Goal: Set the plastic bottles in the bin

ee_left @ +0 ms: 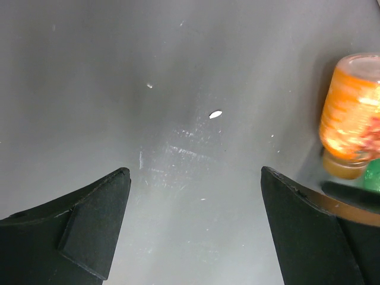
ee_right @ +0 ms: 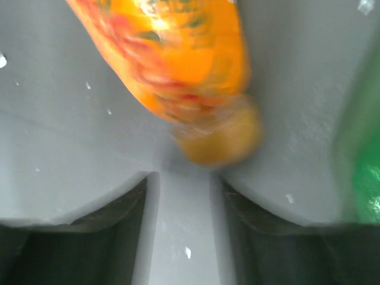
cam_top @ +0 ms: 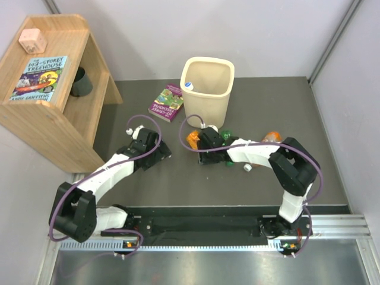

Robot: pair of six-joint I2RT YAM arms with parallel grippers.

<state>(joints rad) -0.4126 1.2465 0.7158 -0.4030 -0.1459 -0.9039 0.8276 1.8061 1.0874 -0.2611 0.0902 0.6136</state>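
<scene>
The cream bin [cam_top: 218, 102] stands at the back centre, and a clear bottle [cam_top: 188, 85] with a white cap leans inside its left wall. One orange bottle [cam_top: 193, 140] [ee_left: 350, 119] [ee_right: 178, 65] lies in front of the bin. My right gripper [cam_top: 205, 140] [ee_right: 184, 175] is just to the front right of it, jaws narrowed to a slim gap with floor showing between them. The bottle's end sits at the fingertips; whether they pinch it is unclear. A green bottle [cam_top: 227, 135] [ee_right: 362, 154] lies beside it. A second orange bottle [cam_top: 271, 136] lies further right. My left gripper [cam_top: 155, 141] [ee_left: 196, 172] is open over bare floor.
A wooden shelf [cam_top: 53, 113] at the left holds a book [cam_top: 41, 77], a pink block [cam_top: 32, 40] and a dark cup [cam_top: 81, 82]. Another book [cam_top: 168, 102] lies left of the bin. A small white piece [cam_top: 247, 167] lies near the right arm.
</scene>
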